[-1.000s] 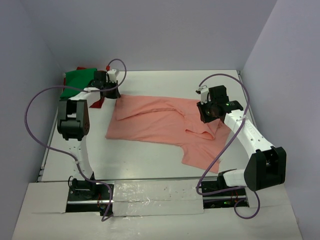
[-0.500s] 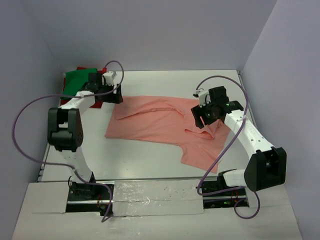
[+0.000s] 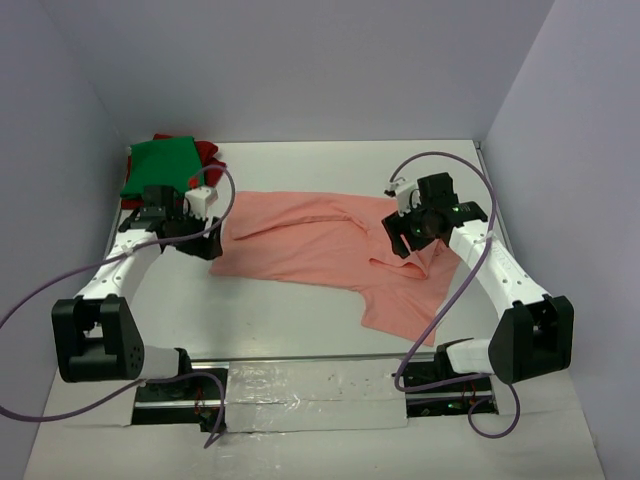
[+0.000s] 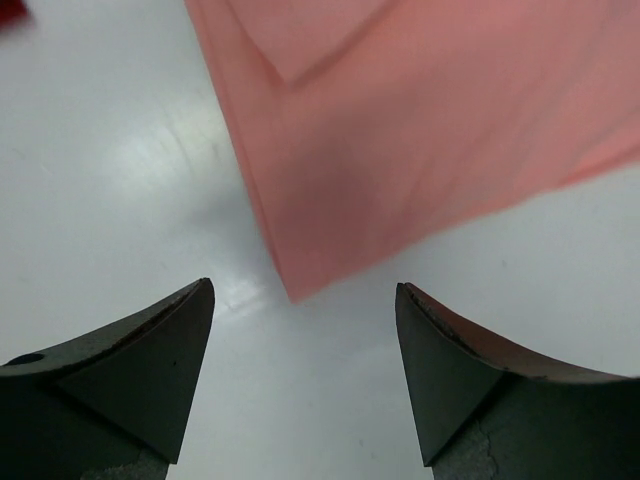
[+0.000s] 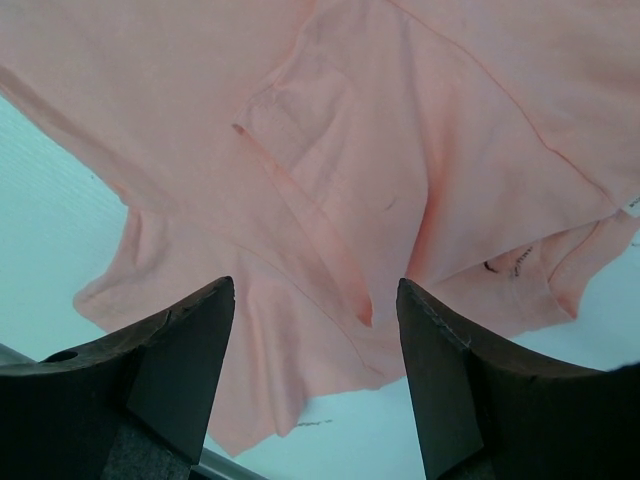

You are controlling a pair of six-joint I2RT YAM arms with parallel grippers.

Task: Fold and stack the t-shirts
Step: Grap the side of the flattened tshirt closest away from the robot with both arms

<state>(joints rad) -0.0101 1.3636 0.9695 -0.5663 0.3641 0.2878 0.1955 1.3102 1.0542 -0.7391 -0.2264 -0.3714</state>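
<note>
Top external view: the salmon-pink t-shirt (image 3: pixel 310 245) lies rumpled across the middle of the white table (image 3: pixel 280 325), one end trailing toward the near right.
Back-left corner: the green t-shirt (image 3: pixel 158 166) lies there, with the dark red t-shirt (image 3: pixel 207 152) showing at its far and right edges; both are apart from the pink one.
My left gripper (image 4: pixel 302 288): jaws spread wide with nothing between them; I hover at the pink shirt's near left corner, which points into the gap between my fingers.
My right gripper (image 5: pixel 313 284): jaws spread, gripping nothing; under me is the shirt's creased right part, with folds and a sleeve edge.
Left wrist view: bare table lies on both sides of that corner.
</note>
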